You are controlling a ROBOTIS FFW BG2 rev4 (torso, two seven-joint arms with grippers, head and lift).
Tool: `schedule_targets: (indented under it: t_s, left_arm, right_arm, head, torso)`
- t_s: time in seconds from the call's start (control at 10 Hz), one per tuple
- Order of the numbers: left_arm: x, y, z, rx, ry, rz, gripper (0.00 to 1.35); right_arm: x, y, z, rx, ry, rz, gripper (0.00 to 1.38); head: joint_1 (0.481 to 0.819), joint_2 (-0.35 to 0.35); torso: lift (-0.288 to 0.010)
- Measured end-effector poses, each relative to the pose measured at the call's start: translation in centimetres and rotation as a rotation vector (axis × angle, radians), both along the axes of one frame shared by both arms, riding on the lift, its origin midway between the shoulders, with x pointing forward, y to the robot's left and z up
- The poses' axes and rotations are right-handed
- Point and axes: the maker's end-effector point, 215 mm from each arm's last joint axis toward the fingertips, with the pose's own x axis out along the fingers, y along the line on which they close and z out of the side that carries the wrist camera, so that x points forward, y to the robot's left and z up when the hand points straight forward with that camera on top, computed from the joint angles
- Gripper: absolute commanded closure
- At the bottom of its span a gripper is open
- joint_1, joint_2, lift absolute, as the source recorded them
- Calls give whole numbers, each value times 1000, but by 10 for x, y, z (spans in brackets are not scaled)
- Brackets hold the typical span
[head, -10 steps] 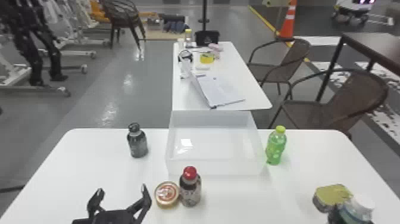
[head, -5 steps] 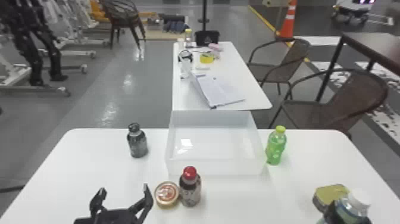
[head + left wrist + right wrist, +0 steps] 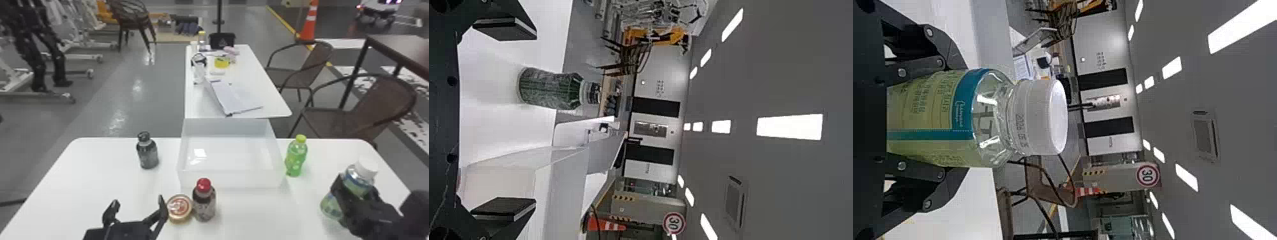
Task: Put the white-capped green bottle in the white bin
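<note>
Head view: right gripper [image 3: 357, 190], pinching white-capped green bottle [image 3: 366, 168], now nearer white bin [image 3: 229, 179]; left gripper [image 3: 137, 201] spread.

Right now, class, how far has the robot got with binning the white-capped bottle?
Done: the grasp, it seems; the right gripper clasps both sides of the white-capped green bottle. In hand: that bottle, held outside the white bin, to its right. Left: carrying it over the bin's wall, lowering it inside, letting go.
</note>
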Motion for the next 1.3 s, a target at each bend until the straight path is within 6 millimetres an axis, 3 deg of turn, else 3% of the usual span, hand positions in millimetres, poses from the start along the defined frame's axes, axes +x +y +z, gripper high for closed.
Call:
schedule_targets:
  t_s: [0.3, 0.6, 1.0, 1.3]
  left_arm:
    - [4, -7, -2, -9, 13, -12, 121]
    - [6, -9, -2, -11, 16, -16, 119]
    - [9, -12, -2, -10, 19, -29, 119]
    - [10, -14, -2, -11, 21, -34, 119]
  right_arm:
    - [44, 24, 38, 6, -64, 111, 826]
    - [78, 54, 60, -5, -107, 265, 826]
    - [109, 83, 66, 20, -147, 462, 826]
    - [124, 103, 47, 37, -124, 583, 823]
  head:
    - [549, 0]
    - [549, 0]
    - [549, 0]
    - [549, 0]
  torso:
    - [-100]
    - [-100]
    - [-100]
    - [-100]
